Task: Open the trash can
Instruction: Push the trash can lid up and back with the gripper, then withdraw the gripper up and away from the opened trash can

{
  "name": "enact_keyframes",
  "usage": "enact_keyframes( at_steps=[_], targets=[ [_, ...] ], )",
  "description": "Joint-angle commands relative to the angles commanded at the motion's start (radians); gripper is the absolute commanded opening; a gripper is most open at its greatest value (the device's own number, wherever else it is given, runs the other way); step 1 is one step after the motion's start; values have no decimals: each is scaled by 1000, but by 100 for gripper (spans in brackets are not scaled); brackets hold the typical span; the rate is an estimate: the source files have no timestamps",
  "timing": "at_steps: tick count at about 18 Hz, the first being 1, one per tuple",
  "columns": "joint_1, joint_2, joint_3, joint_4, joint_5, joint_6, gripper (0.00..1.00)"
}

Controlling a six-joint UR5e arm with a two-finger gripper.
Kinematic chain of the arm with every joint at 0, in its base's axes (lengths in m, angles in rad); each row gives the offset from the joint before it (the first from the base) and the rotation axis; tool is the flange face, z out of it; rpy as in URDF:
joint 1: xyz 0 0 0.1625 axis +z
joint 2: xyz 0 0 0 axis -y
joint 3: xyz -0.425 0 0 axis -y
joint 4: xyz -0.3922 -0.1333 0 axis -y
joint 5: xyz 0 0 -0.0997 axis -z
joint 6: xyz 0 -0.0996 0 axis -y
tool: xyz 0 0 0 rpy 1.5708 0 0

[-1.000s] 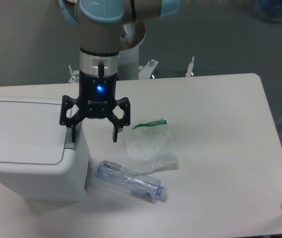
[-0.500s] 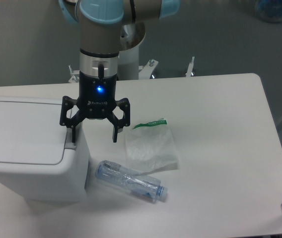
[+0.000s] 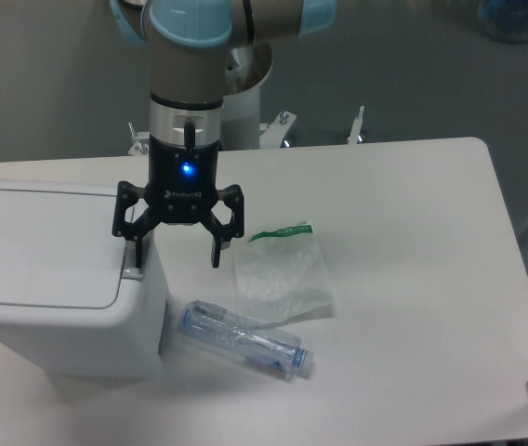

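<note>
Gripper, black two-finger, hangs spread wide, holding nothing; its one finger sits at the grey push tab on the right rim of the large white boxy plastic trash can at table left, lid shut. Watch your press: off-centre, you slip off the tab or shove the can. Clear plastic bag with green strip and crushed clear plastic bottle lie just beside; avoid snagging them.
</note>
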Motion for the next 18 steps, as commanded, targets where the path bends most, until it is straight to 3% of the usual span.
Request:
enact_keyframes(
  at_steps=[9,13,18],
  targets=[
    [0,1,5,-3,0,-2,100],
    [6,29,37,0,-23,-11,100],
    [67,71,41,-3,-52,-11,100]
  ],
)
